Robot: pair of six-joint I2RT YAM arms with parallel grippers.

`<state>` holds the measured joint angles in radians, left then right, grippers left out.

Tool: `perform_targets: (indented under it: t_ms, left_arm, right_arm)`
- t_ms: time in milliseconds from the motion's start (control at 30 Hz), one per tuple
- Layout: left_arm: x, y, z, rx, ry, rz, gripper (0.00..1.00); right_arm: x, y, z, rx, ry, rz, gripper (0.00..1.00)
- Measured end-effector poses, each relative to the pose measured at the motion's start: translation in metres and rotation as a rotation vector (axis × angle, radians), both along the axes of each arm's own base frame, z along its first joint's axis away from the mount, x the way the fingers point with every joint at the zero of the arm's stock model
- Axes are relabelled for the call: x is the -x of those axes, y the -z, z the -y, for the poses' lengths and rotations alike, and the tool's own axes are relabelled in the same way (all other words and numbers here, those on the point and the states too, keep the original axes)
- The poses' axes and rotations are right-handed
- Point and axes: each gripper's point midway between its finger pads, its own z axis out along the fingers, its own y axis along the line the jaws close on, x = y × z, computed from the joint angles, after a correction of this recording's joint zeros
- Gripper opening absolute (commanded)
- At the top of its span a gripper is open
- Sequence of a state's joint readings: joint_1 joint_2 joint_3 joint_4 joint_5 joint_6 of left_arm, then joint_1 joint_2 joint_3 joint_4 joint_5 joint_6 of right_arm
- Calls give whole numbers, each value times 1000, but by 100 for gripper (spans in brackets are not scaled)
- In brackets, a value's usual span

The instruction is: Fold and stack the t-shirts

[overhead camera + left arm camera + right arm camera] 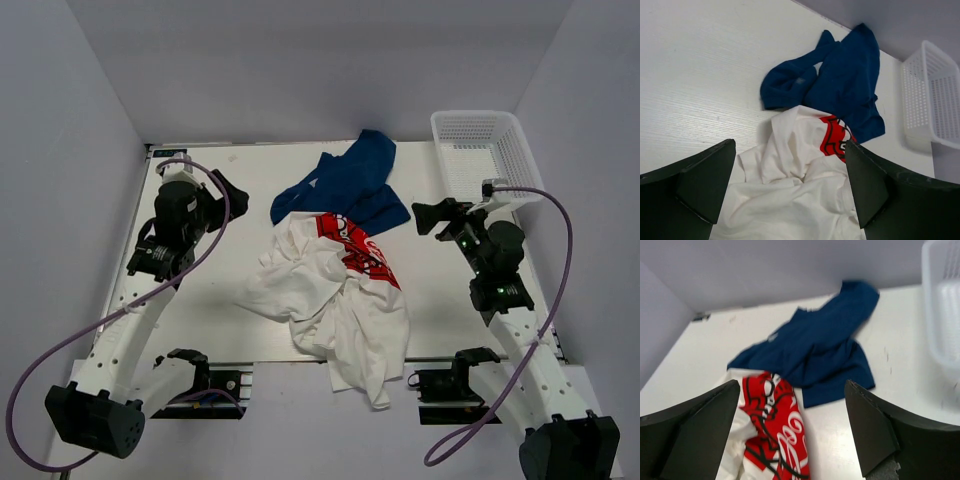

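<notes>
The left claw (790,182) hangs wide open, empty, over the left side of the tabletop (215,265). The white t-shirt (330,300) lies crumpled at the middle, spilling over the near edge; the blue t-shirt (350,185) is bunched behind it toward the far edge, touching it. The right claw (792,425) gapes wide, empty, near the right edge.

Two t-shirts (335,260), one basket (485,150), two arms (170,240).

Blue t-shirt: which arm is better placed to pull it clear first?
Right, likely: the right gripper is open beside the blue t-shirt, centred in its wrist view; the left gripper, also open, faces the white t-shirt.
</notes>
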<state>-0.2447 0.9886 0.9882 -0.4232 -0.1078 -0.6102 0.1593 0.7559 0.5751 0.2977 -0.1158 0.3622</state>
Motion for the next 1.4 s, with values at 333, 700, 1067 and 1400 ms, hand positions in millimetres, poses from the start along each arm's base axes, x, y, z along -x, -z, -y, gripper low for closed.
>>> perform_targets:
  t_ms: [333,700,1067,1400]
  left_arm:
    - [15,-14,10,20,82,49,100]
    - [19,9,25,43,164,18,100]
    - [17,38,22,28,145,-61,100]
    - [19,50,21,33,128,-106,100]
  right_arm:
    - [4,41,-17,-36,-90,-189,91]
    - [-17,95,-103,169,-432,-494,91]
    - [12,179,-188,563,-518,-671,91]
    - [6,200,-184,663,-377,-659,0]
